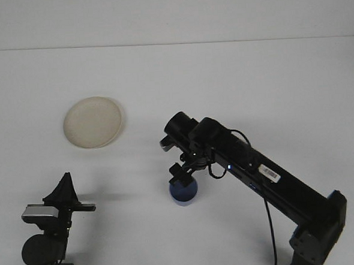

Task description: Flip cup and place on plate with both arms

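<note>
A blue cup [184,192] stands on the white table just in front of centre, showing as a round blue disc with a paler rim. My right gripper [180,172] hangs over the cup's far edge at the end of the long black arm, which reaches in from the bottom right. The wrist hides how the gripper meets the cup. A cream plate [93,122] lies flat at the left, well apart from the cup. My left gripper [66,176] rests shut at the bottom left, pointing away from me, with nothing in it.
The right arm's cable [267,223] trails down toward the front edge. The table's far edge [171,43] meets a pale wall.
</note>
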